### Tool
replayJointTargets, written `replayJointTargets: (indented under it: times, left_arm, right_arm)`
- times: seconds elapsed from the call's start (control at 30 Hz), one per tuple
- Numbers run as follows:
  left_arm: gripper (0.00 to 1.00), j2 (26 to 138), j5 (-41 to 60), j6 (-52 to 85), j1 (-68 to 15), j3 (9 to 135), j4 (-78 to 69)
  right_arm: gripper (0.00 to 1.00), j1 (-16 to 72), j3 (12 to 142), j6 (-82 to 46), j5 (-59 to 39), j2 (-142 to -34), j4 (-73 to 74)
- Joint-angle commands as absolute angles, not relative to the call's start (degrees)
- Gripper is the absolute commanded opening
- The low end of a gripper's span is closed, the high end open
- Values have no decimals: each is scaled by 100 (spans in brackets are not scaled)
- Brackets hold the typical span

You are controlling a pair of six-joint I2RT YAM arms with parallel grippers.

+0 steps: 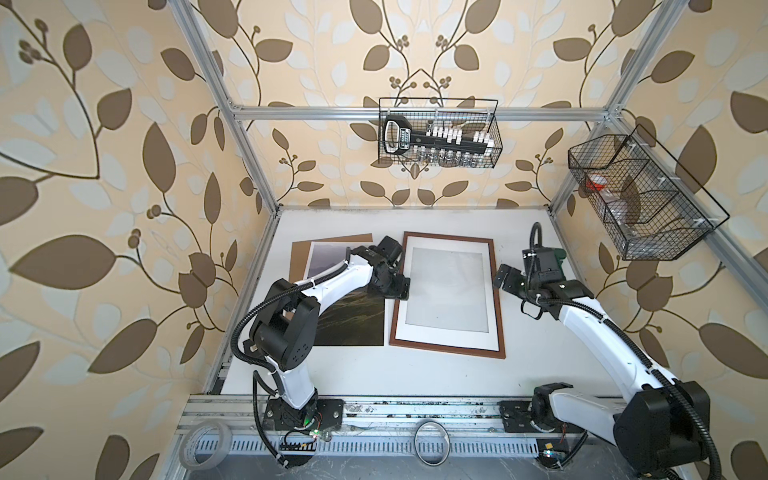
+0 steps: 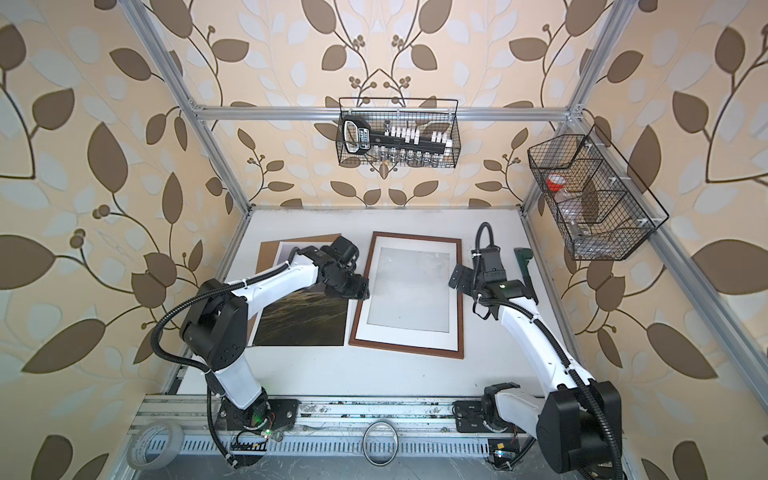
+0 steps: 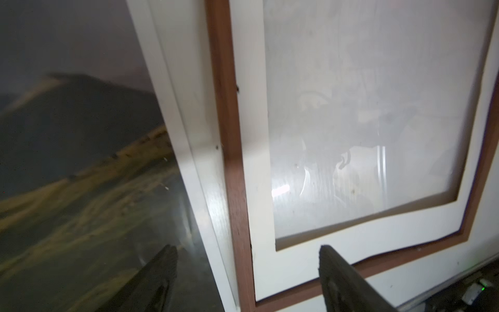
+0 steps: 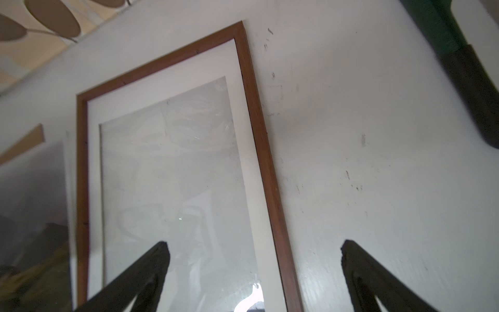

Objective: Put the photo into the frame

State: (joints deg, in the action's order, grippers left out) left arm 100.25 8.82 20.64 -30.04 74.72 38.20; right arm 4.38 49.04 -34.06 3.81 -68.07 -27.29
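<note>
Photo (image 1: 353, 328) lies just beside frame (image 1: 448, 350), apparently not touching

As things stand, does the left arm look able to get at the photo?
Probably yes: the left gripper, fingers apart, hovers at the edge of the photo beside the frame, and nothing lies on it.
</note>
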Motion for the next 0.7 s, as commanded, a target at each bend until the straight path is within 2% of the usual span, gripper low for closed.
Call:
replayJointTargets:
  times: [0.0, 0.13, 0.23, 0.37, 0.5, 0.67]
  left_arm:
    - [85, 10170, 544, 2164, -2863, 7620, 3518]
    - [85, 10673, 350, 2448, -2846, 7914, 3278]
    - [85, 10972, 554, 2715, -2846, 8035, 3144]
    - [85, 11259, 1061, 3146, -2867, 7938, 2774]
    - [85, 11529, 1252, 3344, -2974, 7988, 2621]
    - [84, 11818, 1426, 3521, -3278, 8272, 2503]
  right_arm:
    - [89, 86, 4753, -3811, -506, -7480, -1800]
    - [72, 74, 4966, -3722, -13, -8244, -1650]
    - [67, 45, 4978, -3743, -215, -8659, -1380]
    - [69, 44, 5060, -3829, -577, -9199, -1110]
    - [74, 40, 5158, -3919, -832, -9584, -876]
    - [76, -30, 5311, -3992, -1074, -9978, -687]
